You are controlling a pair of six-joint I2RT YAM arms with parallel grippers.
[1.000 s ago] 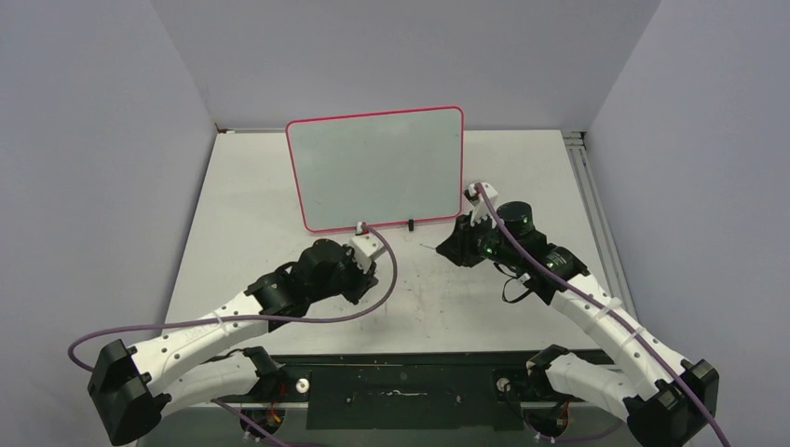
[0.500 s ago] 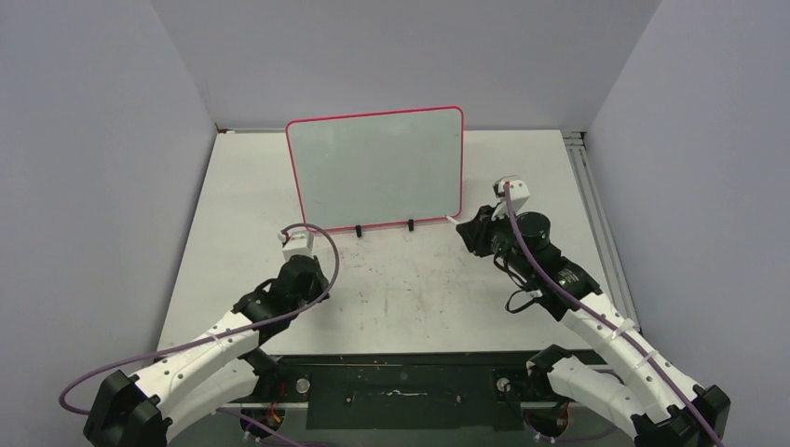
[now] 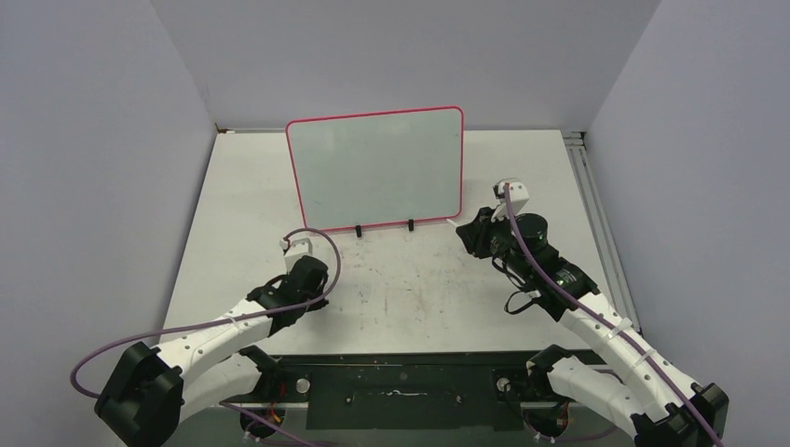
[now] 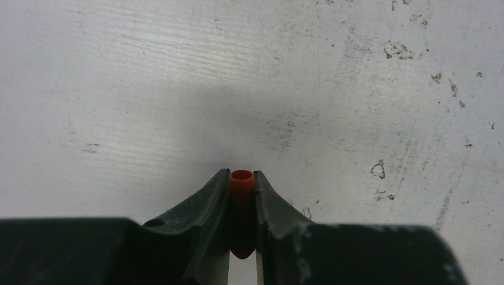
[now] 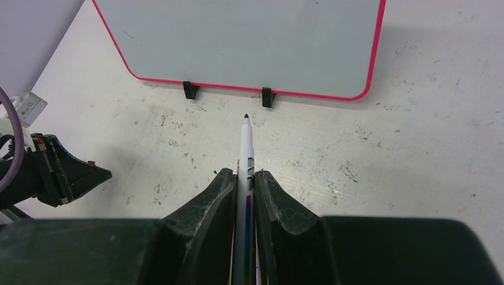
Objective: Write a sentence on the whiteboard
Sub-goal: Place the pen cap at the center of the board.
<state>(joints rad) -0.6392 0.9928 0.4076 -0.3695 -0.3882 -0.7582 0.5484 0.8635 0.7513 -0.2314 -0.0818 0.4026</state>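
White table [image 3: 419, 289], surface scuffed, speckled with dark marks and faint scratches. On it, toward far edge, whiteboard [image 3: 373, 168] stood on two black clip feet [image 3: 359, 229]; pale grey face, pink-red rim. Metal rail [image 3: 589, 196] fixed along table's right edge.

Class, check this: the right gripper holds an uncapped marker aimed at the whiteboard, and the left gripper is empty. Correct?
No: the left gripper is shut on an orange-red cap, as the left wrist view shows. The rest stands.
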